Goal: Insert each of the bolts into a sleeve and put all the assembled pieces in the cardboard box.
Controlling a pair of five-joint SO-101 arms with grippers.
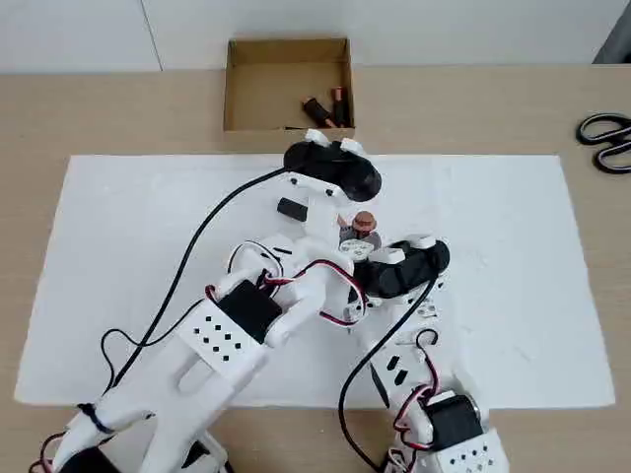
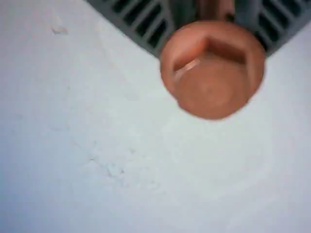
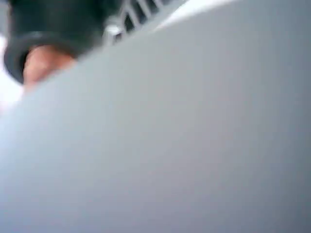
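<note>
An orange bolt (image 1: 364,219) stands head-up at the middle of the white sheet, between the two arms. In the left wrist view its round head (image 2: 212,73) looms close, with grey ribbed fingers (image 2: 136,17) behind it. The right wrist view has a black sleeve (image 3: 53,24) with the orange bolt (image 3: 41,63) showing at its mouth. My right gripper (image 1: 363,244) is shut on that sleeve just under the bolt head. My left gripper (image 1: 330,212) sits right beside the bolt, on its box side. The cardboard box (image 1: 232,89) at the back holds assembled black-and-orange pieces (image 1: 328,106).
A white sheet (image 1: 148,246) covers most of the wooden table. Black scissors (image 1: 606,138) lie at the far right edge. Black and red cables (image 1: 197,246) trail from the arms across the sheet's near half.
</note>
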